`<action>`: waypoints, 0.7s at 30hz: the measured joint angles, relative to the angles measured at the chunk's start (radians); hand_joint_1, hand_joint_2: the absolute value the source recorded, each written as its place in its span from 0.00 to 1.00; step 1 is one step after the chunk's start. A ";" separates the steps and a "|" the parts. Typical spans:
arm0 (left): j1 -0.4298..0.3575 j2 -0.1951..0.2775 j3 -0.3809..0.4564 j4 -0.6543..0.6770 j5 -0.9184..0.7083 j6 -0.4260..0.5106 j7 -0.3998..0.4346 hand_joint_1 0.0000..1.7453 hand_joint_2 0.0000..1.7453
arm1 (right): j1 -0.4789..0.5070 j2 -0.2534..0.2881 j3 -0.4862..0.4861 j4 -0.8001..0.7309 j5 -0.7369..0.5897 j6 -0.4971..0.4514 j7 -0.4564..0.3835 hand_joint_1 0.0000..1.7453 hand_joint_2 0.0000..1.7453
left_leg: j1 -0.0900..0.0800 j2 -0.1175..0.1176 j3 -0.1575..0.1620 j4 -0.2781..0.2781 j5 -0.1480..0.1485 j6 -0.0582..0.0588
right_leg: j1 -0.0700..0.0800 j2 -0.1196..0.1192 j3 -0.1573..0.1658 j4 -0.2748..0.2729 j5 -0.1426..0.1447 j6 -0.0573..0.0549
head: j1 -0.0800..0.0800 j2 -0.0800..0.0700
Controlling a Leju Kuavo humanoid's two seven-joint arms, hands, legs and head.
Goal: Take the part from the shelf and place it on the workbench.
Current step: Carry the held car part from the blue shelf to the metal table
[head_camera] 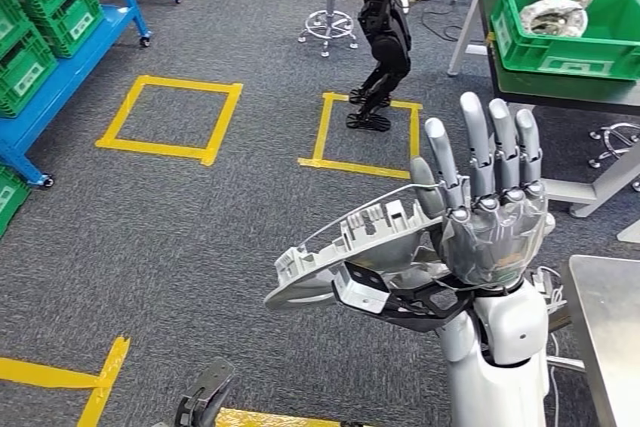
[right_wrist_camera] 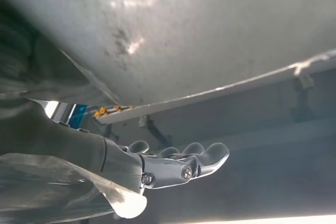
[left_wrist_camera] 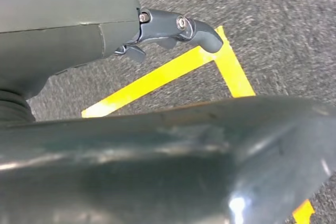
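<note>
The right hand (head_camera: 494,222) is raised in front of the robot with its fingers (head_camera: 477,142) straight up and slightly fanned. The grey part (head_camera: 355,252) — a long, flat moulded piece with ribs and tabs — sticks out sideways from the base of that hand, over the carpet (head_camera: 226,217), held aslant, its far end sloping down to the left. Whether the thumb is pinching it I cannot tell from the head view, though the part is clearly carried at the palm. In the right wrist view the part's pale underside (right_wrist_camera: 190,30) lies broad and close, with the dark fingers (right_wrist_camera: 190,158) lying side by side beneath it. The left hand (left_wrist_camera: 158,30) hangs low over the floor, one dark finger (left_wrist_camera: 198,30) sticking out over a yellow tape line (left_wrist_camera: 166,74); I cannot tell how the others lie. Ahead and to the right stands a table (head_camera: 558,87) with a green crate (head_camera: 573,42) of metal pieces, and a steel bench top (head_camera: 607,332) sits just beside the right arm. Blue shelving (head_camera: 53,87) with green bins lines the left side, and another dark robot (head_camera: 381,32) stands by a yellow floor square — well apart from the part.
</note>
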 joint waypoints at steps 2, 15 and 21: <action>-0.004 0.000 0.000 0.000 -0.001 0.001 -0.001 0.00 0.00 | -0.001 0.000 0.000 0.000 0.000 0.000 -0.006 0.00 1.00 | -0.002 0.012 0.001 0.002 -0.004 -0.007 | 0.001 -0.016 0.076 -0.138 0.047 -0.002 | 0.000 0.000; -0.002 0.002 0.000 0.000 -0.006 0.005 -0.017 0.00 0.00 | 0.004 0.006 -0.016 -0.006 0.000 0.000 -0.078 0.00 1.00 | -0.001 -0.045 -0.112 0.244 -0.088 -0.039 | 0.010 0.014 0.126 -0.216 0.058 -0.054 | -0.006 0.000; -0.006 0.003 0.000 0.000 -0.006 0.003 -0.019 0.00 0.00 | 0.004 0.007 -0.023 -0.006 0.000 0.000 -0.079 0.00 1.00 | -0.004 -0.058 -0.016 0.006 0.004 -0.028 | 0.015 0.031 0.111 -0.205 0.059 -0.048 | -0.005 0.000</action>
